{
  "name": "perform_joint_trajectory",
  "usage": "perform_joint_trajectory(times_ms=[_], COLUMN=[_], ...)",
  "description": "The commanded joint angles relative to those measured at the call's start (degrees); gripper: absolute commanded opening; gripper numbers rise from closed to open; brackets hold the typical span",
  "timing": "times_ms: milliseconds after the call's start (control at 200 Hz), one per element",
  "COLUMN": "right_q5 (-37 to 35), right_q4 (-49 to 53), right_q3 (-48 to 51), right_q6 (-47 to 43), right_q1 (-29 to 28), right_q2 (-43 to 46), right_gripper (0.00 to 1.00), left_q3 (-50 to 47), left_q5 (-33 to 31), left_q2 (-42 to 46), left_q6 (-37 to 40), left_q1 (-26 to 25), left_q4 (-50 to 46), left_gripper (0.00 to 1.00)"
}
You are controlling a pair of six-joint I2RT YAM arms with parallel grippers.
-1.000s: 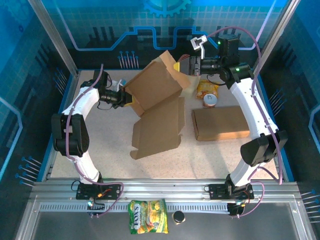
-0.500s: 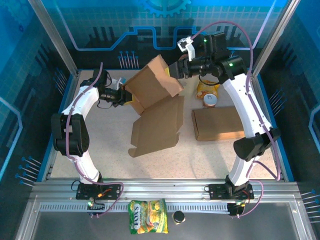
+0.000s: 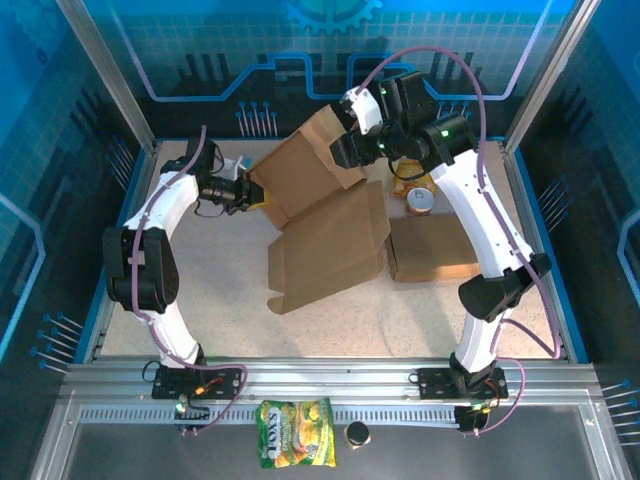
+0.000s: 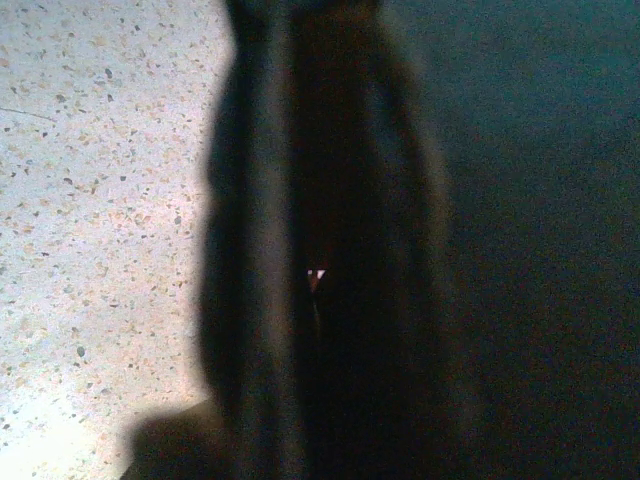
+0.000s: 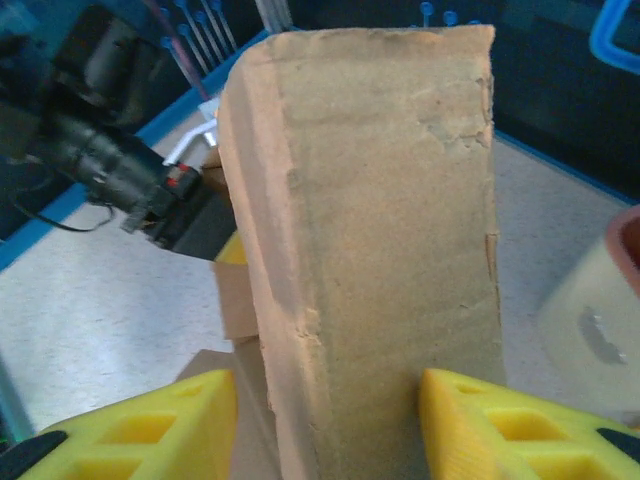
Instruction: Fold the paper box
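- In the top view, the paper box point(image 3: 325, 225) sits mid-counter point(image 3: 200, 300), half formed, with one panel lying flat and another raised. The left end effector point(image 3: 252, 196) appears pinched on the raised panel's edge at 9 o'clock. The right end effector point(image 3: 346, 150) meets the top flap at 12 o'clock.
- A flat carton point(image 3: 435, 250) lies just beside the box at 3 o'clock, and a can point(image 3: 421, 201) stands at 2 o'clock. We judge that a wide swing could knock them.
- The left wrist view is dark and blurred, so it tells us nothing more about that grip.
- In the right wrist view, yellow fingers point(image 5: 150, 425) stand spread astride the flap, and they do not clamp it. The flap could spring back. Pushing hard against the left hold could crease or tear the cardboard.
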State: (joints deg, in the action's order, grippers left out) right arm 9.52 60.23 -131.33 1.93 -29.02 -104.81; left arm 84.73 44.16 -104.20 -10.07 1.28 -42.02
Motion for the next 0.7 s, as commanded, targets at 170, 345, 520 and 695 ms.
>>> perform_joint_trajectory(times_ms=[170,345,520,695], right_q5=[-19.6,-30.6,-42.1,-54.2], right_q4=[3.8,4.5,5.4,6.0], right_q3=[-3.5,-6.1,-8.1,-8.8], right_q6=[-3.2,-3.2,-2.8,-2.3], right_q1=[-4.1,-7.0,-9.8,-12.1], right_q2=[-3.0,-6.0,-9.1,-10.8], right_gripper=[0.54,0.54,0.3,0.02], left_q3=[0.8,0.6,0.6,0.8], left_q5=[1.9,1.6,1.0,0.3], left_q2=[1.1,1.4,1.6,1.9], left_q6=[-0.1,-0.1,-0.2,-0.6], left_q1=[-0.4,-0.7,-1.0,-1.5], left_q4=[-1.8,-1.9,-2.2,-2.5], left_gripper=[0.0,0.0,0.0,0.0])
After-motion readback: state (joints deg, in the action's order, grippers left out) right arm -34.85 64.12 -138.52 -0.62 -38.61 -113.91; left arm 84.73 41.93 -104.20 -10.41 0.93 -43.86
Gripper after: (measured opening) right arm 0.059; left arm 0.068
